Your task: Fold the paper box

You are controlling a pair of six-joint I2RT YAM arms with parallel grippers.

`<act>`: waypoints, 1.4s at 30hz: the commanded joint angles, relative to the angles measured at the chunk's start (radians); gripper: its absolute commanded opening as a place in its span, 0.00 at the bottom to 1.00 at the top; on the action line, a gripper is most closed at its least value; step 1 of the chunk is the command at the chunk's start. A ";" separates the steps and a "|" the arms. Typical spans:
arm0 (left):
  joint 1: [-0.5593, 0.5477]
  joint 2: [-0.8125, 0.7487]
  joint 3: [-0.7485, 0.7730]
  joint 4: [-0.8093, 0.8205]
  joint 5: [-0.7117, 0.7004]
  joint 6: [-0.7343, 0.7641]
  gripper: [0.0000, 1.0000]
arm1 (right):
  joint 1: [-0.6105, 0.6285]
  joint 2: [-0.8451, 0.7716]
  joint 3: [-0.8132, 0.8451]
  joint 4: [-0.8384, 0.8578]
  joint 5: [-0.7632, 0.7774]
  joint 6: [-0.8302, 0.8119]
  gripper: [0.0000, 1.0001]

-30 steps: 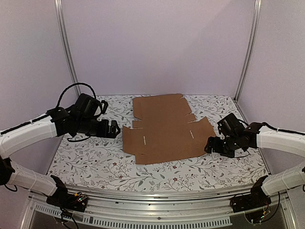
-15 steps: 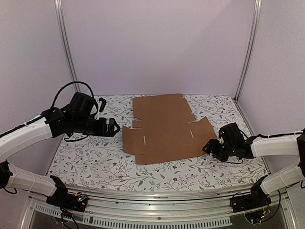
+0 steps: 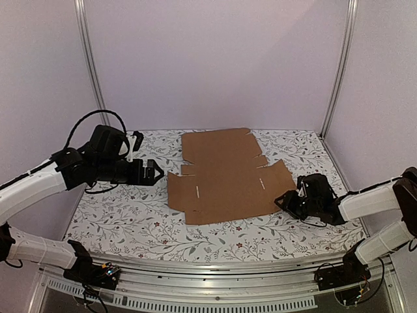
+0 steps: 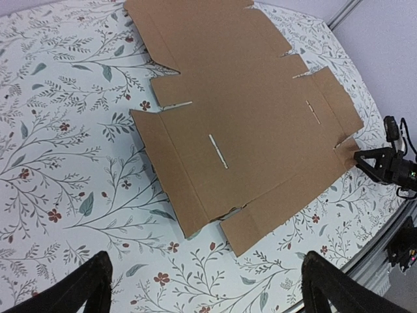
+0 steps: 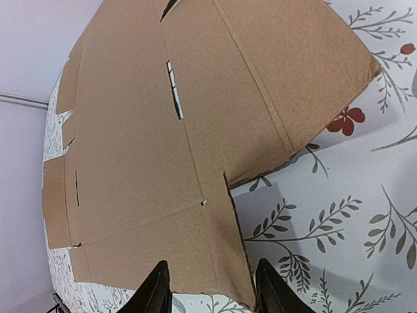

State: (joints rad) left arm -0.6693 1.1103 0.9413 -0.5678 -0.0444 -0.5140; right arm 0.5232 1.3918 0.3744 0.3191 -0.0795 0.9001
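Note:
The paper box [image 3: 221,176] is a flat brown die-cut cardboard sheet, lying unfolded in the middle of the floral table. My left gripper [image 3: 153,173] hovers just left of the sheet's left edge. It stands wide open with nothing in it, and in the left wrist view [image 4: 205,280] it looks down on the paper box [image 4: 241,124]. My right gripper [image 3: 281,201] is low at the sheet's near right flap. In the right wrist view its jaws [image 5: 212,274] are partly closed, straddling the flap's corner [image 5: 234,261] with gaps at both fingers.
The floral table cloth [image 3: 130,222] runs out to purple walls at the back and sides. Metal posts [image 3: 339,65] stand at the back corners. A metal rail [image 3: 208,293] with the arm bases borders the near edge.
My right gripper has dropped lower and slid left onto the sheet's right flap while its jaws narrowed. The left arm rose slightly, still wide open.

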 commanded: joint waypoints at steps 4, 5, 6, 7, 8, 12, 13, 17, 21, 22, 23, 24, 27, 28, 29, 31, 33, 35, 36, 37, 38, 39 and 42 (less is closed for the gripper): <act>0.005 -0.025 -0.006 0.007 0.020 -0.009 1.00 | -0.005 0.041 -0.041 0.126 -0.014 0.017 0.30; 0.005 -0.027 -0.006 0.007 0.020 -0.010 1.00 | -0.005 0.046 -0.043 0.134 -0.014 0.017 0.27; 0.005 -0.030 -0.006 0.007 0.019 -0.010 1.00 | -0.005 0.052 -0.045 0.142 -0.015 0.017 0.21; 0.005 -0.032 -0.006 0.007 0.017 -0.010 1.00 | -0.005 0.055 -0.046 0.148 -0.015 0.016 0.17; 0.005 -0.034 -0.006 0.005 0.017 -0.009 0.99 | -0.006 0.060 -0.046 0.153 -0.017 0.016 0.11; 0.005 -0.047 -0.001 -0.003 0.012 -0.005 1.00 | -0.006 0.055 -0.046 0.160 -0.029 0.004 0.00; 0.005 -0.050 0.004 -0.009 0.011 -0.002 1.00 | -0.006 0.046 -0.048 0.158 -0.032 0.000 0.00; 0.005 -0.065 0.036 -0.041 -0.002 0.019 0.99 | -0.005 -0.006 -0.034 0.125 -0.062 -0.039 0.00; 0.005 -0.070 0.101 -0.084 0.001 0.058 0.99 | -0.006 -0.070 0.029 -0.022 -0.115 -0.114 0.00; 0.005 -0.068 0.118 -0.096 -0.001 0.067 0.99 | -0.004 -0.095 0.049 -0.064 -0.126 -0.139 0.00; 0.005 -0.069 0.134 -0.109 -0.003 0.076 1.00 | -0.001 -0.115 0.071 -0.111 -0.138 -0.157 0.00; 0.004 -0.068 0.149 -0.122 -0.004 0.085 1.00 | 0.004 -0.128 0.102 -0.173 -0.149 -0.187 0.00; 0.004 -0.064 0.187 -0.140 -0.003 0.108 1.00 | 0.035 -0.168 0.203 -0.368 -0.156 -0.285 0.00; 0.004 -0.059 0.199 -0.145 0.000 0.116 1.00 | 0.045 -0.174 0.235 -0.421 -0.158 -0.316 0.00; 0.003 -0.053 0.209 -0.147 0.003 0.124 0.99 | 0.054 -0.177 0.268 -0.474 -0.165 -0.336 0.00; 0.002 -0.036 0.230 -0.151 0.008 0.138 1.00 | 0.068 -0.173 0.335 -0.576 -0.180 -0.394 0.00; 0.000 -0.014 0.257 -0.160 0.014 0.152 1.00 | 0.082 -0.161 0.424 -0.692 -0.182 -0.446 0.00; -0.004 0.012 0.282 -0.164 0.024 0.166 1.00 | 0.093 -0.140 0.512 -0.818 -0.186 -0.497 0.00; -0.007 0.022 0.294 -0.165 0.030 0.171 1.00 | 0.098 -0.123 0.552 -0.899 -0.186 -0.534 0.00; -0.010 0.034 0.311 -0.167 0.034 0.176 1.00 | 0.105 -0.111 0.590 -0.952 -0.183 -0.557 0.00; -0.011 0.044 0.322 -0.169 0.036 0.180 1.00 | 0.108 -0.104 0.619 -0.991 -0.177 -0.586 0.00; -0.014 0.055 0.332 -0.167 0.037 0.183 0.99 | 0.109 -0.096 0.648 -1.030 -0.169 -0.615 0.00; -0.024 0.102 0.369 -0.166 0.085 0.197 1.00 | 0.110 -0.073 0.739 -1.141 -0.129 -0.664 0.00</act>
State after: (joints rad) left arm -0.6735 1.1645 1.2594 -0.7109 -0.0166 -0.3573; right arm 0.6266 1.2888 1.0183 -0.5705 -0.2401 0.3653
